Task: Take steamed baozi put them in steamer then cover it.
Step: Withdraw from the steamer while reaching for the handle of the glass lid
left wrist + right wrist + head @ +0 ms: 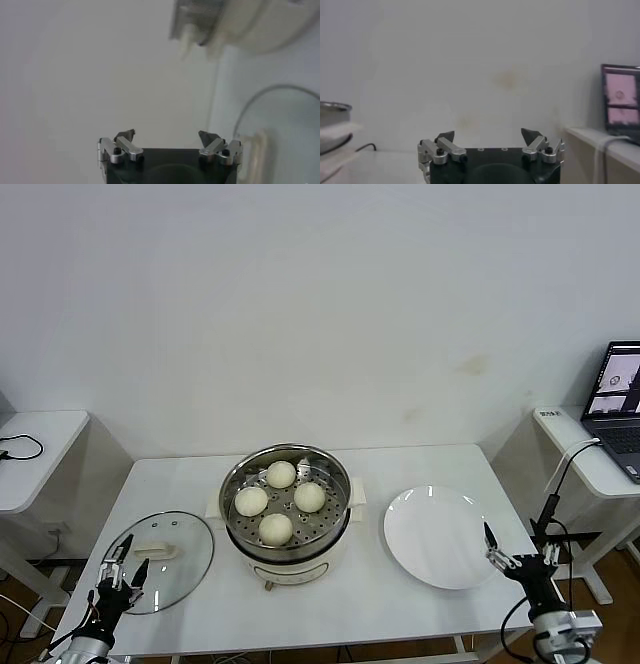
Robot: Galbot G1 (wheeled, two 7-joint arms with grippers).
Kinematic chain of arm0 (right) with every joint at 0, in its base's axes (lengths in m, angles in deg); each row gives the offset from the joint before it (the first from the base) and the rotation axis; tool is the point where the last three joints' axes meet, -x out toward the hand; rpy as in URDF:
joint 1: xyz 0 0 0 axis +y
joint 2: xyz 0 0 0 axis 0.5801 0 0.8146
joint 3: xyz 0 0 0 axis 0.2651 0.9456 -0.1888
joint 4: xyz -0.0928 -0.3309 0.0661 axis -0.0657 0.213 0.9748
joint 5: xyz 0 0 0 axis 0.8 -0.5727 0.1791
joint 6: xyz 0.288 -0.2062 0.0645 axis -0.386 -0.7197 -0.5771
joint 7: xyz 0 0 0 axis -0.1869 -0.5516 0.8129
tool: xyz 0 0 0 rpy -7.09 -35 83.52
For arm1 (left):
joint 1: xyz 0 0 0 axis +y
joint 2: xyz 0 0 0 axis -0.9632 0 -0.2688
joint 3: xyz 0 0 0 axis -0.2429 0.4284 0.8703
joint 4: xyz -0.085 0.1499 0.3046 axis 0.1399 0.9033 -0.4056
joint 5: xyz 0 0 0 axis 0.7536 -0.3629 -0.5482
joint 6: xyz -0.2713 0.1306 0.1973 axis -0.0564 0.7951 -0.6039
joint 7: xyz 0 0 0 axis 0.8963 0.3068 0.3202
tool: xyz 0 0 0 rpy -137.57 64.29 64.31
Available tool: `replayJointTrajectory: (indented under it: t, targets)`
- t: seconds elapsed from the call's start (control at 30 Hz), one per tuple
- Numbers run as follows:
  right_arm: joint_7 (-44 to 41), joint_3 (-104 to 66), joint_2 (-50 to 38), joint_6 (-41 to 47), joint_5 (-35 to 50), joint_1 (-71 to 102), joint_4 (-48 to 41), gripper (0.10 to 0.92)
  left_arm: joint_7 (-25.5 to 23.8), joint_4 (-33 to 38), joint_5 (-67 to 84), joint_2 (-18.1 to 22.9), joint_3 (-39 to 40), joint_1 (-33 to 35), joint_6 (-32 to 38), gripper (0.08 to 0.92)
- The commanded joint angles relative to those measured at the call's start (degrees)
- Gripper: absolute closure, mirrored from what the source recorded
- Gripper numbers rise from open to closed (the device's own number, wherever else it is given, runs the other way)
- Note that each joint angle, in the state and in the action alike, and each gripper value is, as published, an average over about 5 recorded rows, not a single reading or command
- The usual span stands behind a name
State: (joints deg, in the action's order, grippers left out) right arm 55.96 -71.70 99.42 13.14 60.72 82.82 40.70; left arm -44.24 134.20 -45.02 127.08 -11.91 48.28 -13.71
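Grippers, two. Left gripper (124, 566): well above the near left corner of the table (180, 484), fingers spread wide and holding nothing, poised over the near edge of the cover (160, 562). In its wrist view the left gripper (167, 136) shows two dark fingertips well apart with only blank wall between them. Right gripper (517, 559): well above the near right corner, just beside the rim of the plate (440, 536), fingers likewise spread and empty; its wrist view shows the right gripper (489, 134) facing the wall.

Cover, one: clear glass lid with metal rim and cream-white handle, lying flat on the table to the left of the steamer (288, 514), apart from it.

Steamer, one: shiny steel pot on a cream-white base, at the table's centre, uncovered, its perforated tray in view.

Steamed baozi (281, 474), four: all on the tray inside the steamer, set in a diamond, one far, one near, one left, one right, none touching.

Plate, one: flat, white, round, bare, to the right of the steamer.

Laptop (618, 406), one: open on a side table at far right, screen lit. Side tables, two, one at each side.
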Motion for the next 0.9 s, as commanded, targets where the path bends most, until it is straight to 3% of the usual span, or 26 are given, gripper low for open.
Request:
replayJointTrajectory:
  t: [0.03, 0.47, 0.9]
  targets:
    - [-0.4, -2.6, 2.7, -0.7, -0.9, 3.4, 0.8, 0.203, -0.6, -8.3, -9.6, -2.2, 3.6, -5.0, 1.3, 0.177]
    - [-0.6, -2.8, 3.8, -1.7, -3.3, 4.9, -0.4, 0.203, -1.9, -13.1, -9.2, -3.1, 7.3, -14.4, 0.6, 0.177]
    - [-1.3, -3.3, 3.6, -1.5, -3.0, 4.8, -1.5, 0.203, -3.5, -16.1, -8.7, -4.6, 8.7, -17.9, -0.7, 0.177]
